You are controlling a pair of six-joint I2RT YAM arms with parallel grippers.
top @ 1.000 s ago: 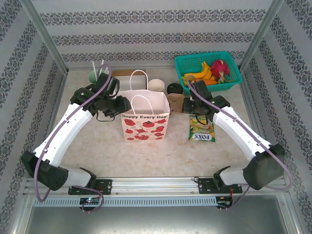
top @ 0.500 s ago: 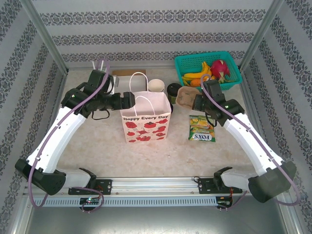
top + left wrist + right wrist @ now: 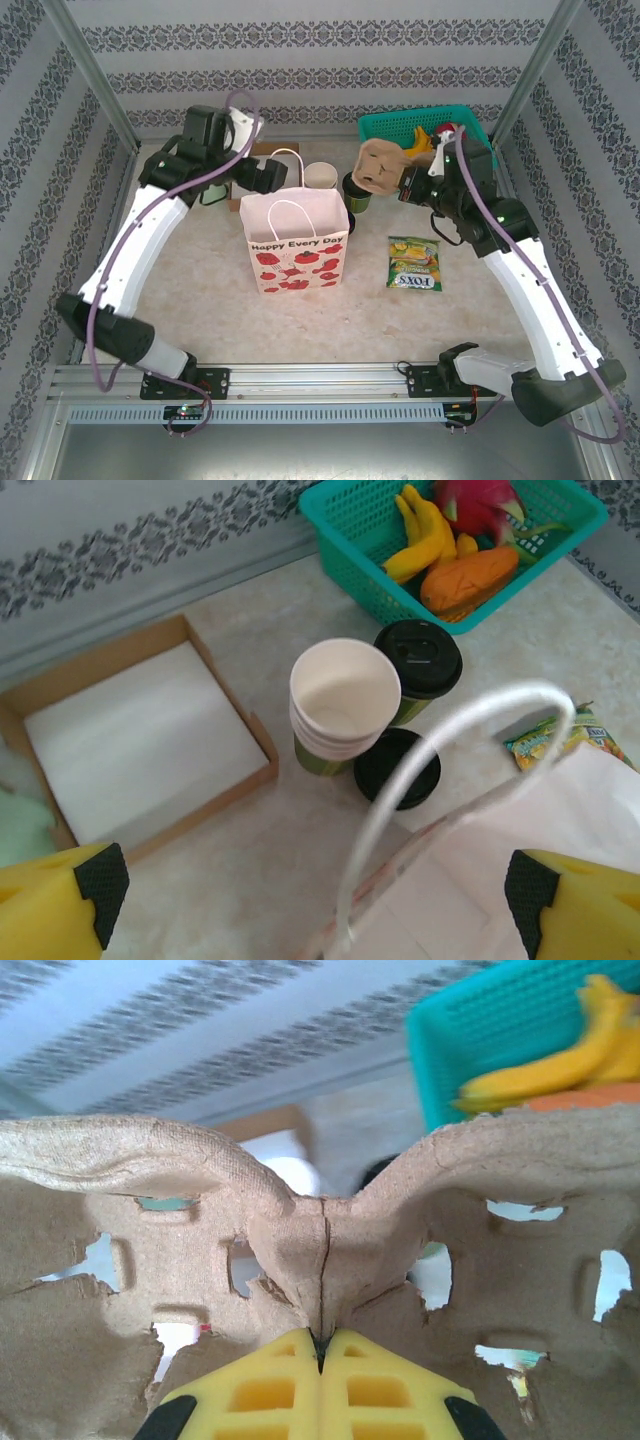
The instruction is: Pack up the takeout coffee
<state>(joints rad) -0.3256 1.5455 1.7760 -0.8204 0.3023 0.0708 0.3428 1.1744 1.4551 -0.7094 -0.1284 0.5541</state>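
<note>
The takeout coffee (image 3: 357, 190), a dark green cup with a black lid (image 3: 418, 660), stands on the table behind the paper bag (image 3: 297, 245). My left gripper (image 3: 272, 178) hovers open above the bag's rear handle (image 3: 450, 750), its yellow fingers (image 3: 60, 905) wide apart and touching nothing. My right gripper (image 3: 410, 180) is shut on the middle ridge of a brown cardboard cup carrier (image 3: 320, 1230), pinched right at the fingertips of the right gripper (image 3: 320, 1345). The carrier (image 3: 378, 165) hangs in the air above the coffee cup.
A stack of lidless cups (image 3: 345, 695) stands beside the coffee, with a loose black lid (image 3: 397, 768) in front. A teal fruit basket (image 3: 480, 125) is at the back right, a flat cardboard box (image 3: 130, 740) at the back left, and a candy packet (image 3: 414, 263) right of the bag.
My left gripper opened wide and rose back over the bag's rear handle. My right arm lifted the carrier off the table, up and toward the back.
</note>
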